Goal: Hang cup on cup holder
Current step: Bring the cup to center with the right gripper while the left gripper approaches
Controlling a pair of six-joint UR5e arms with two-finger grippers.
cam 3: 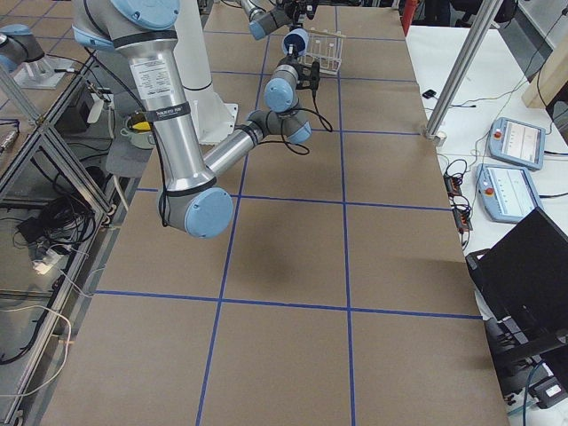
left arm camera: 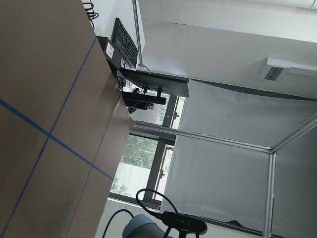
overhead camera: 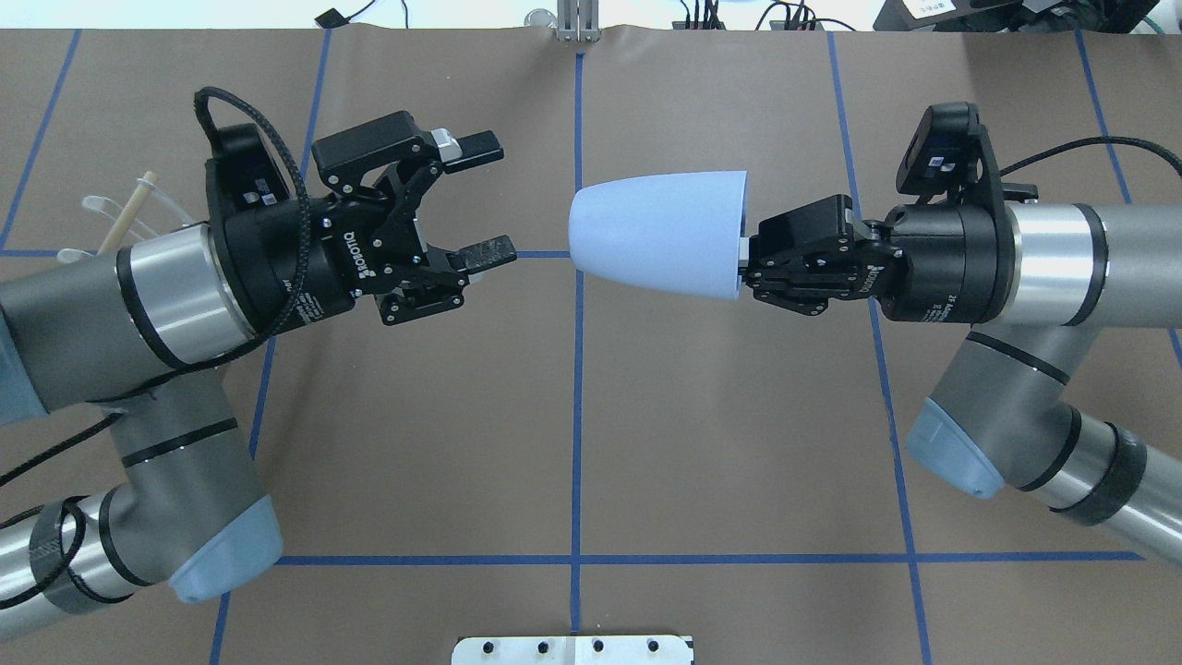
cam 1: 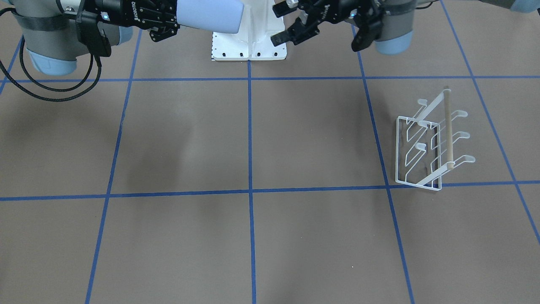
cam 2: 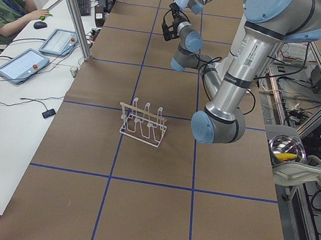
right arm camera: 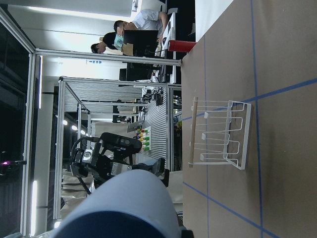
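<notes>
Where blue tape [cam 1: 249, 135] grids brown table [cam 1: 181, 139], right end effector [overhead camera: 744, 259] clamps cup [overhead camera: 660, 233] — left end effector [overhead camera: 488, 199] gaping.

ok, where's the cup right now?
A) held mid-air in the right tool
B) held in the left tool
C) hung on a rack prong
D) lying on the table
A: the cup lies sideways above the table, gripped at its rim by the right tool. The left tool is open and empty, and the cup holder has bare prongs.
</notes>
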